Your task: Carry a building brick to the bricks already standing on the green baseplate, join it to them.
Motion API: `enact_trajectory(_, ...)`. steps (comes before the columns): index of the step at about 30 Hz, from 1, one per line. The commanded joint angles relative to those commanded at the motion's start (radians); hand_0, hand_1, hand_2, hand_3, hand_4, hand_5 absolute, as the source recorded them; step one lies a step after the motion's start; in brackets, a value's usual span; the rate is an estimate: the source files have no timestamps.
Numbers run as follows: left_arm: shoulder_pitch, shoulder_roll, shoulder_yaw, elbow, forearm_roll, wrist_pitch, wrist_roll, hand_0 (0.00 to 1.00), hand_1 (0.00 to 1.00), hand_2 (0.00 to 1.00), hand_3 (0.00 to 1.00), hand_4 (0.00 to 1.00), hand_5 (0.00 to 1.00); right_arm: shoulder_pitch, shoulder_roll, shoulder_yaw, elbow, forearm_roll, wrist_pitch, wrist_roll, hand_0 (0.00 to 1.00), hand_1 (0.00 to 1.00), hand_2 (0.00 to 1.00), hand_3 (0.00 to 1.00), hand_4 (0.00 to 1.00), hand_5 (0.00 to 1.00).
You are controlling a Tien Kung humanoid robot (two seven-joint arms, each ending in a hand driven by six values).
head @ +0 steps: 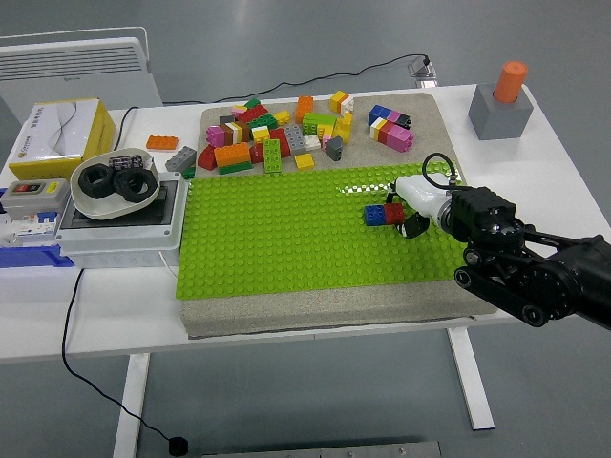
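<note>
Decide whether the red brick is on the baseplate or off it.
On: the red brick sits on the green baseplate, touching the blue brick, with the right hand against it.

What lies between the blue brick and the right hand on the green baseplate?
In the head view, a red brick sits there, touching the blue brick and meeting the right hand on the green baseplate.

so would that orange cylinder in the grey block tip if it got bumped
Probably not easily. The orange cylinder stands upright, its lower end sunk in the grey square block, which looks broad and squat. A hard sideways knock might still lift it out.
</note>
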Motion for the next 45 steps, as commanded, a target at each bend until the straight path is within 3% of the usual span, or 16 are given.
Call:
enact_trajectory(23,-0.003,0.003,0.000,0.000,-0.001,-0.001,-0.002,0.767,0.760,0.791,0.848,0.953,0.870,0.002,-0.017,0.046,0.028,0.085,0.009,0.002,0.877,0.816,0.834,0.671,0.740,0.172)
enact_trajectory(24,-0.002,0.003,0.000,0.000,-0.002,-0.001,-0.002,0.767,0.760,0.791,0.848,0.954,0.872,-0.002,-0.022,0.057,0.035,0.093,0.009,0.002,0.880,0.820,0.841,0.684,0.831,0.262)
enact_trajectory(26,-0.002,0.003,0.000,0.000,-0.002,-0.001,-0.002,0.767,0.760,0.791,0.848,0.954,0.872,-0.011,-0.033,0.081,0.052,0.105,0.008,0.003,0.880,0.820,0.841,0.684,0.831,0.262)
enact_trajectory(29,-0.002,0.001,0.002,0.000,-0.004,0.000,-0.003,0.767,0.760,0.791,0.848,0.954,0.872,-0.058,-0.082,0.145,0.117,0.122,-0.009,0.011,0.880,0.820,0.841,0.684,0.831,0.262)
enact_trajectory(30,-0.001,0.000,0.003,0.000,-0.007,0.000,-0.003,0.767,0.760,0.790,0.849,0.954,0.870,-0.073,-0.094,0.163,0.137,0.122,-0.014,0.013,0.878,0.823,0.843,0.701,0.914,0.465)
enact_trajectory(35,0.002,-0.002,0.009,0.000,-0.023,0.002,-0.007,0.767,0.760,0.790,0.849,0.954,0.870,-0.168,-0.157,0.260,0.249,0.048,-0.037,0.013,0.878,0.823,0.843,0.701,0.914,0.465)
enact_trajectory(36,0.002,-0.002,0.009,0.000,-0.024,0.002,-0.007,0.767,0.760,0.790,0.849,0.954,0.871,-0.182,-0.161,0.270,0.265,0.033,-0.039,0.012,0.890,0.825,0.852,0.687,0.921,0.659)
enact_trajectory(41,0.001,-0.004,0.008,0.000,-0.020,0.001,-0.007,0.767,0.760,0.790,0.849,0.954,0.871,-0.235,-0.147,0.297,0.316,-0.027,-0.054,0.017,0.890,0.825,0.852,0.687,0.921,0.659)
enact_trajectory(42,0.001,-0.004,0.007,0.000,-0.018,0.001,-0.007,0.767,0.760,0.790,0.849,0.954,0.870,-0.242,-0.139,0.300,0.318,-0.036,-0.059,0.019,0.891,0.828,0.857,0.674,0.908,0.799)
enact_trajectory(45,0.001,-0.005,0.009,0.000,-0.017,0.000,-0.007,0.767,0.760,0.790,0.849,0.954,0.870,-0.254,-0.118,0.305,0.317,-0.055,-0.069,0.026,0.891,0.828,0.857,0.674,0.908,0.799)
